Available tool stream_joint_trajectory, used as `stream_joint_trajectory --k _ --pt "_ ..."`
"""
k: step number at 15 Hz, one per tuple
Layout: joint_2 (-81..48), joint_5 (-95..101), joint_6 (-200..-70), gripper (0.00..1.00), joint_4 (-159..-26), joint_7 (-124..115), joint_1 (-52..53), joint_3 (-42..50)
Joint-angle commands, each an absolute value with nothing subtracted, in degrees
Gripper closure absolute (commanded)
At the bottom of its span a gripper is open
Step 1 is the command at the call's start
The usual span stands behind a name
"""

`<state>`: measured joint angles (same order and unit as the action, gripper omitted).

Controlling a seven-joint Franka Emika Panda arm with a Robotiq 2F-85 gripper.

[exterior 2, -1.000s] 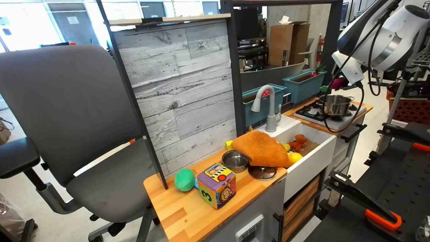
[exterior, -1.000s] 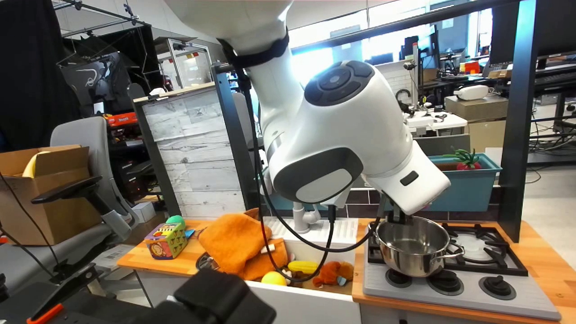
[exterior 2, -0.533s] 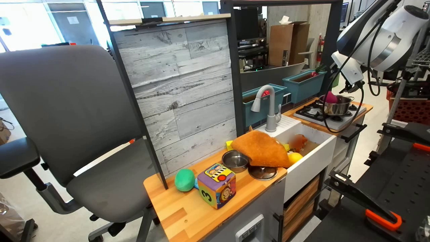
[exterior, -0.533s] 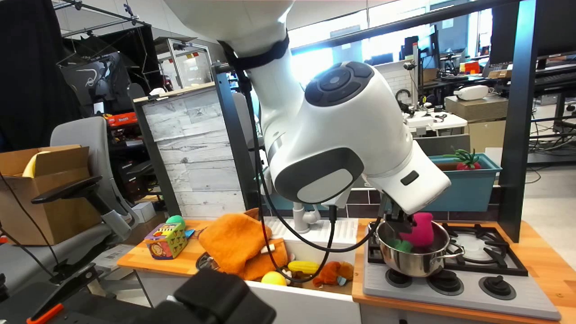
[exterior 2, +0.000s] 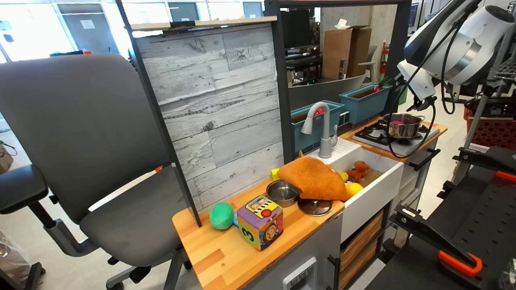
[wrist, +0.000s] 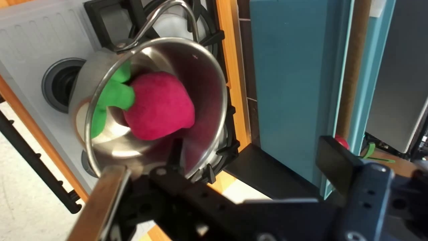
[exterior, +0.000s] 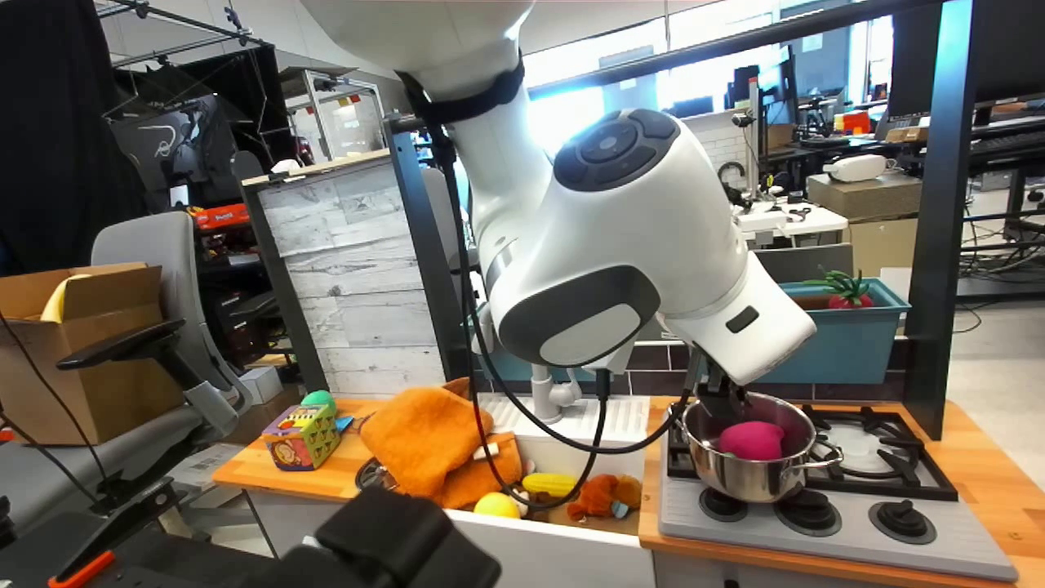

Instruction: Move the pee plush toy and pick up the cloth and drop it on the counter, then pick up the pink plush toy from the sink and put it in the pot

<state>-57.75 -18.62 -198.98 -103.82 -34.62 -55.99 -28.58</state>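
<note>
we are seeing the pincer [wrist: 255, 152] gaping wide, its jaws holding nothing, while it is hanging over the rim of the pot [exterior: 749, 482]. the pink plush toy [wrist: 161, 106] is now lying low inside the pot, the rim all around it, rather than dangling from the pincer as a second ago. we are taking this to mean that the last placement is done, and that lifting the pincer away without nudging the pot is probably all that is remaining.

the pot is standing on the stove [exterior: 856, 512] at one end of the bench [exterior 2: 209, 253]. by the opposite end's back corner the pee plush toy [exterior 2: 221, 216], green and round, is resting just beside a picture cube [exterior 2: 260, 223]. the cloth [exterior 2: 312, 177] is spreading over the bench's edge by the sink [exterior 2: 371, 211], overlapping a metal bowl [exterior 2: 281, 194] and a lid [exterior 2: 315, 208]; in the sink a yellow ball [exterior 2: 354, 189] and an orange-brown toy [exterior 2: 357, 172] are lying. behind the bench's back edge two teal planters [exterior 2: 363, 108] are hanging, and a grey chair [exterior 2: 64, 141] is standing past the end near the pee plush toy.
</note>
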Motion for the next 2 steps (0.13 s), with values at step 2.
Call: stream_joint_trajectory --k 2 --pt "-57.7 -18.36 -198.86 0.0 -103.7 -35.09 -55.73 -28.25"
